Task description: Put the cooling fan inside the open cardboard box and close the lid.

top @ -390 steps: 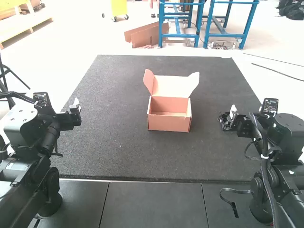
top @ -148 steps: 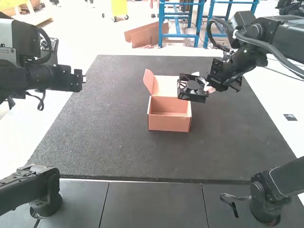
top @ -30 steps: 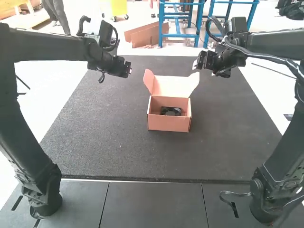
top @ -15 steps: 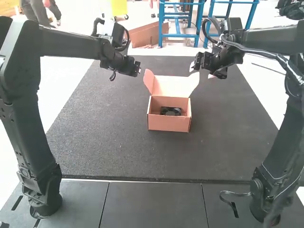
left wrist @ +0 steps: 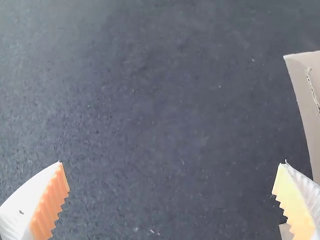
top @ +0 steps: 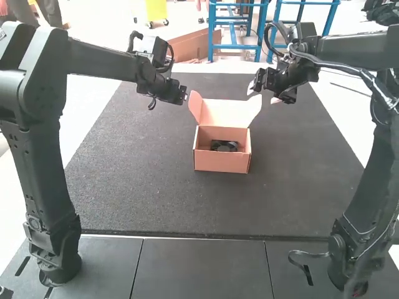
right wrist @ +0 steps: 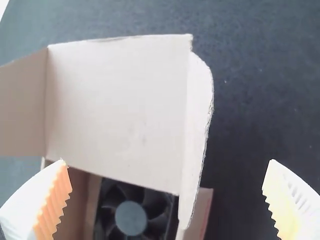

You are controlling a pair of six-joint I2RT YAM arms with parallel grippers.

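The fan [right wrist: 127, 217] lies flat on the bottom of the cardboard box [top: 222, 159], below the right gripper [top: 264, 87], whose fingers [right wrist: 50, 200] are spread wide and hold nothing. The lid [top: 227, 113] stands upright beneath those fingers. The left gripper [top: 181, 98] hangs just beside the lid's far flap, its fingers [left wrist: 47, 200] likewise released, over the black mat [top: 124, 162] on the table.
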